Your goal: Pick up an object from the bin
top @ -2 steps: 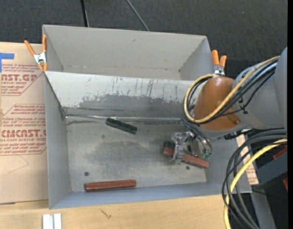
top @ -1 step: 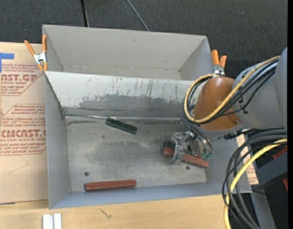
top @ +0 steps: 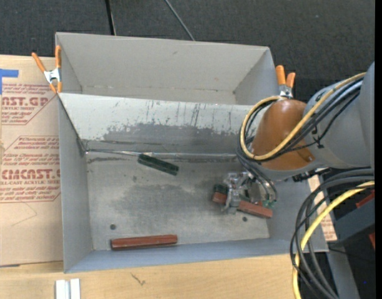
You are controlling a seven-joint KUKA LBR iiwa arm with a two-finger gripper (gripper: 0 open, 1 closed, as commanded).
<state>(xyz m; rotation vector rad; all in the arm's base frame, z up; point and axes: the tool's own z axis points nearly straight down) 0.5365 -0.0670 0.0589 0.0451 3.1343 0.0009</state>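
Camera view: you look down on the grey bin (top: pixel 71 192), with the arm coming in from the right and its gripper (top: pixel 232 198) low over the floor near the right-hand wall.
Gripper state: you cannot tell how far it is open. Its metal tip sits right at a reddish-brown bar, and whether it has hold of that bar is not clear either.
Task's thing: the short reddish-brown bar (top: pixel 256 211) lies flat on the bin floor at the right, slightly slanted. One end shows left of the gripper and the longer part to its right.
Other things: a longer reddish-brown bar (top: pixel 144 242) lies along the front wall, and a dark green stick (top: pixel 158 164) lies near the back wall, both well apart from the gripper.
Handling: judge it light and stiff (it looks like a wooden or plastic strip) and unlikely to bend or break. It is thin and flat, though, so it may slip or pivot.
Where to grip: take it across its narrow width, close to the middle, so neither end droops.
Risk: the right wall is near, so you would do best to lift straight up.
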